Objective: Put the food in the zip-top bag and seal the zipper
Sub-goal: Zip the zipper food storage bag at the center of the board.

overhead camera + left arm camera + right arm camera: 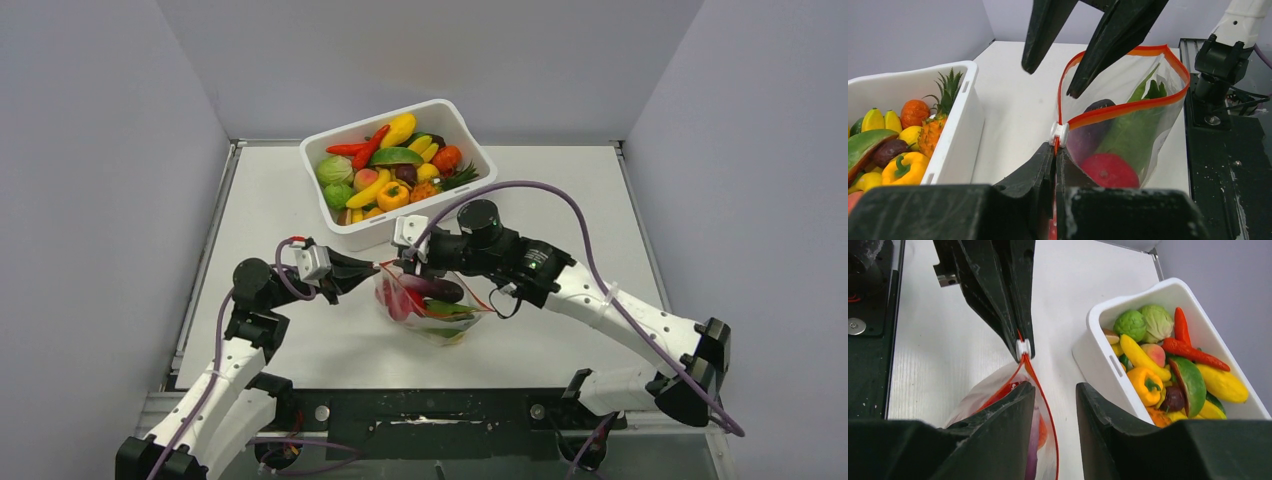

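Note:
The zip-top bag (440, 310) stands at the table's middle with its mouth open. It holds a red fruit (1110, 170), a purple piece (1093, 125) and a green leaf (1138, 125). The orange zipper (1128, 107) forms an open loop, with a white slider (1059, 134) at its left end. My left gripper (1055, 150) is shut on the bag's edge right behind the slider. My right gripper (1055, 390) is open at the bag's mouth: both fingers are still above the bag's edge near the slider.
A white tub (380, 235) full of toy fruits and vegetables stands just behind the bag; it also shows in the left wrist view (965, 130) and in the right wrist view (1098, 355). The black base rail (440, 410) runs along the near edge.

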Available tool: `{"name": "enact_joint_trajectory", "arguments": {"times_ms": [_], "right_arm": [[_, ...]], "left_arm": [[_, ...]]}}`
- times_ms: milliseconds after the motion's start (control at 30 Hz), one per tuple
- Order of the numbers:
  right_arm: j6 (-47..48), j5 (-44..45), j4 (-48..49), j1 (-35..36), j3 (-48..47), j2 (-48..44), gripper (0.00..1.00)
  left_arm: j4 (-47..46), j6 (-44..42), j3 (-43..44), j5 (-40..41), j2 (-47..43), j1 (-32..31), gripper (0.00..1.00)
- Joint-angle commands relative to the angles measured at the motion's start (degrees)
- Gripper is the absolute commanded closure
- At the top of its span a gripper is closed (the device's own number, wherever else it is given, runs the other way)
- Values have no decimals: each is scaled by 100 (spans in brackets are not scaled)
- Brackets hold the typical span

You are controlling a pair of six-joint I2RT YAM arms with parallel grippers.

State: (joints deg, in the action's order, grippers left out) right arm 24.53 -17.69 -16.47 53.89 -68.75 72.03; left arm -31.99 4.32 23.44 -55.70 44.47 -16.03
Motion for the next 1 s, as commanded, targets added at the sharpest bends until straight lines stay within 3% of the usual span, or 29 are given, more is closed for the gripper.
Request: {"name": "enact_joint_trajectory", "arguments": {"times_ms": [0,667,967], "right_arm": [[242,-491,305,99,-687,379,63],[232,-592,-228,271,-1116,1015,61],[286,-599,-359,273,-1127,1067,95]], "left_arm": [[-334,12,33,62,-105,13,100],[-299,-11,-6,24,-136,6,100],[-324,-41,-32,9,-156,11,100]]}}
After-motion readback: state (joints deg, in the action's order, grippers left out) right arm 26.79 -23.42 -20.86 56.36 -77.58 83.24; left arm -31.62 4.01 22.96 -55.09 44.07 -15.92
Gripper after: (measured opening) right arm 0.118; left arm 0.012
